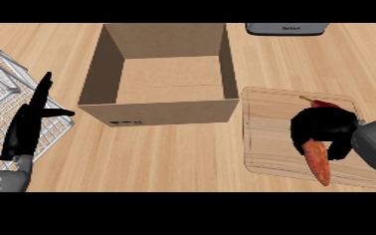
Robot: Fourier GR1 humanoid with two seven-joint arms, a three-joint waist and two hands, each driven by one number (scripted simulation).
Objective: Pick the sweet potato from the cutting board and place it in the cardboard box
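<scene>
Your right hand [323, 129] sits at four o'clock in the head view, fingers curled down around the middle of the sweet potato [318, 163] on the cutting board [268, 129]. The potato's long axis runs roughly from twelve to six o'clock (its lower end pokes out below the hand). The cardboard box [158, 112] lies toward ten o'clock from that hand, just beside the board. Your left hand [29, 122] rests at nine o'clock, fingers straight.
</scene>
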